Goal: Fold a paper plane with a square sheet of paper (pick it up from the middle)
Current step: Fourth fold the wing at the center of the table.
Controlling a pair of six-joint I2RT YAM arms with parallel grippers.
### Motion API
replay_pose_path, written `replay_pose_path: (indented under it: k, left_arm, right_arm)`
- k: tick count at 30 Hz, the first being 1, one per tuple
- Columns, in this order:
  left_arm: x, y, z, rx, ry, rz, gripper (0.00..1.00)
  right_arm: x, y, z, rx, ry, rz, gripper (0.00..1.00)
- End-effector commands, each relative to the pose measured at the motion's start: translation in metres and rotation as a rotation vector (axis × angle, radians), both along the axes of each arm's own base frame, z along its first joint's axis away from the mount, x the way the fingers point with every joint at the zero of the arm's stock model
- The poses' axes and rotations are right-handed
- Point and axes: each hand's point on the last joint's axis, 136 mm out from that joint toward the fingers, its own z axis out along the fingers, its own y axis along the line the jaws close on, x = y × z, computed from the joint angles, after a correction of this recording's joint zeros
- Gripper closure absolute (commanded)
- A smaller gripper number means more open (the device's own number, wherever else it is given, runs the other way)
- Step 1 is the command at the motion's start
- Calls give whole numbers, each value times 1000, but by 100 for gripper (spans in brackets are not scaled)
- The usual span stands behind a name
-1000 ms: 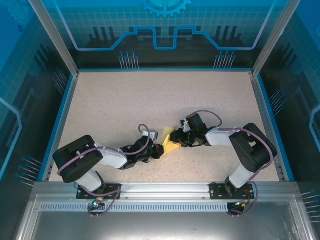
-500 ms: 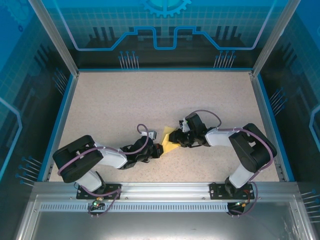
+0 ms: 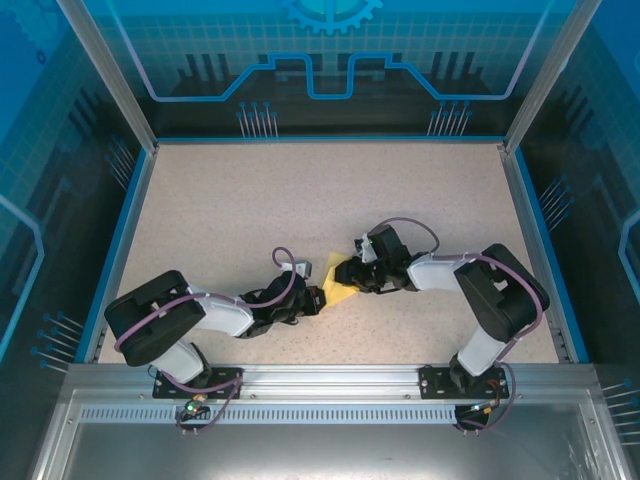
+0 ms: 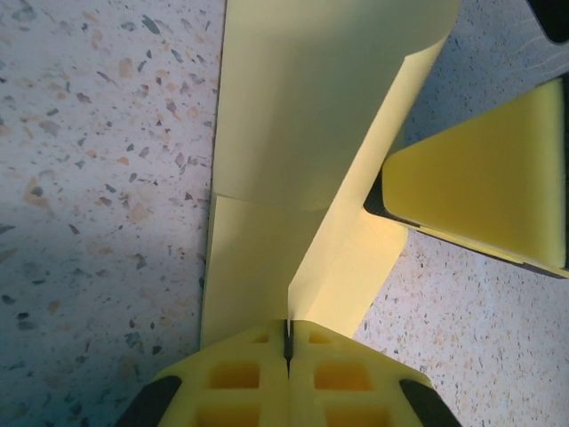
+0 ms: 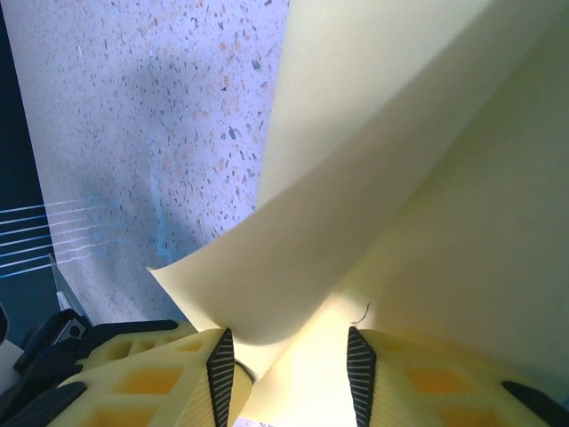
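1. The sheet (image 3: 342,285) sits near the middle of the desk (image 3: 230,200), a little toward the near edge, right between the two arms. It's folded part-way, with one flap standing up, and it's no dart yet
2. The left fingers (image 4: 347,391) are shut tight on the near end of the sheet, pinching right on a raised crease, while the lower layers lie flat on the desk
3. The right fingers (image 5: 151,382) stand part-way apart, straddling a curled flap. The paper runs loose through the gap, and I see no clamp on it. From the left wrist, one right pad sits against the sheet's right edge
4. My read on the step in hand: the flap is being brought over to be creased down
5. To do it well:
   - Let the left pinch act as the anchor and don't tug against it.
   - The right side should line the flap's edge up with the centre crease before any pressing.
   - Then it should come down low and flat and sweep along the fold, from the pinned end outward.
   - Go slowly, because paper this thin will likely buckle or skid across the desk if pushed sideways, and a crooked crease carries into every later fold.
6. The count: one sheet, one desk, two arms, two pairs of fingers, and no finished plane
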Motion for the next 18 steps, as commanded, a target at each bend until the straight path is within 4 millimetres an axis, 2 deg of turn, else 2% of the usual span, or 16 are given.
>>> replay_pose_path:
  k: [1,6,9,18]
  left_arm:
    - [-2,3,-1,2,19,2,96]
    - [-1,2,1,1,22,-1,94]
    - [-1,5,2,14,26,1,89]
    - [0,32,22,72,-5,57,72]
  right_arm:
    - [1,9,0,-2,-18,32,58]
    - [-1,1,-12,-59,22,8,58]
    - [-2,-6,-21,-111,57,-17,58]
    - [-10,-27,-44,-269,158,-73,58]
